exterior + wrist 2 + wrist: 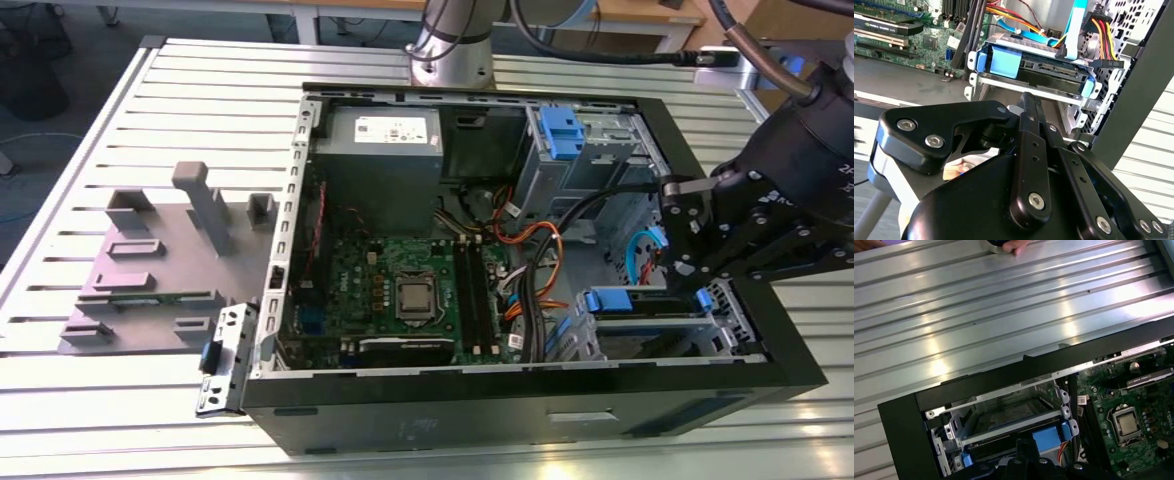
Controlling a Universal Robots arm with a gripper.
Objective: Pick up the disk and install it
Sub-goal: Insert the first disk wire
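The disk [1046, 70] lies flat in the lower drive bay of the open computer case [534, 395], at the exterior view's right. Its blue carrier handle [1004, 62] faces outward, and no cables are plugged into it. The same handle shows in the exterior view [625, 299] and in the first wrist view [1046, 437]. My gripper [1026, 100] is shut with nothing in it, its tip just in front of the bay's metal rail. I cannot tell whether it touches the disk. The gripper [697, 285] hangs over the case's right edge.
Inside the case are a grey power-supply box [380, 140], the motherboard [400, 290], orange and blue cables [534, 240] and another blue carrier [561, 135] in the upper bay. A grey fixture [160, 260] sits on the slatted table. A person's fingers [1015, 246] rest on the table.
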